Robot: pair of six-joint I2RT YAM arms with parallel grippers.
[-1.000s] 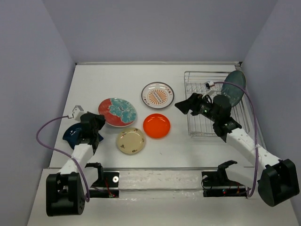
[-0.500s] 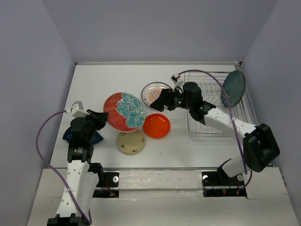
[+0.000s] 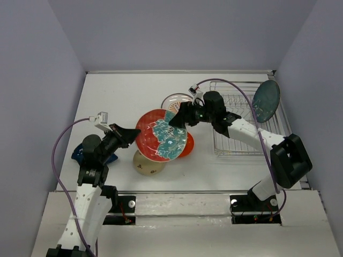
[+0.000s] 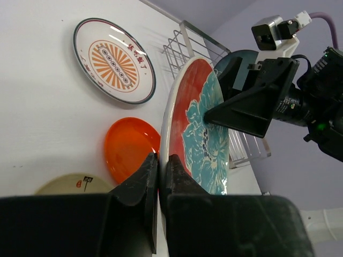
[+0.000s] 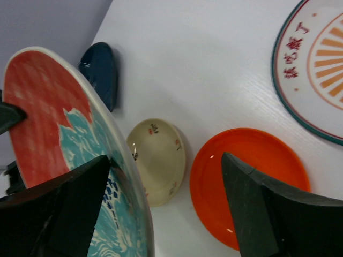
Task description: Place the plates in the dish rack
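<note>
My left gripper [image 3: 131,137] is shut on the rim of the red-rimmed teal floral plate [image 3: 161,136] and holds it tilted up above the table. In the left wrist view my gripper [image 4: 159,160] pinches the plate's [image 4: 201,128] edge. My right gripper [image 3: 179,119] is open, and the plate's [image 5: 64,128] far rim lies between its fingers [image 5: 80,198]. The dark teal-grey plate [image 3: 266,100] stands in the dish rack [image 3: 228,151] at the right. The sunburst plate [image 3: 172,100], orange-red plate [image 3: 189,148], cream plate [image 3: 144,166] and dark blue plate [image 3: 79,153] lie on the table.
The raised plate hides parts of the orange-red, cream and sunburst plates from above. The rack's wire tines [image 4: 179,45] stand just behind the right gripper. Walls close the table at the back and on both sides.
My left gripper has lifted the floral plate off the table, tilted it up and carried it right. My right gripper has swung left from the rack to the plate's far rim.
</note>
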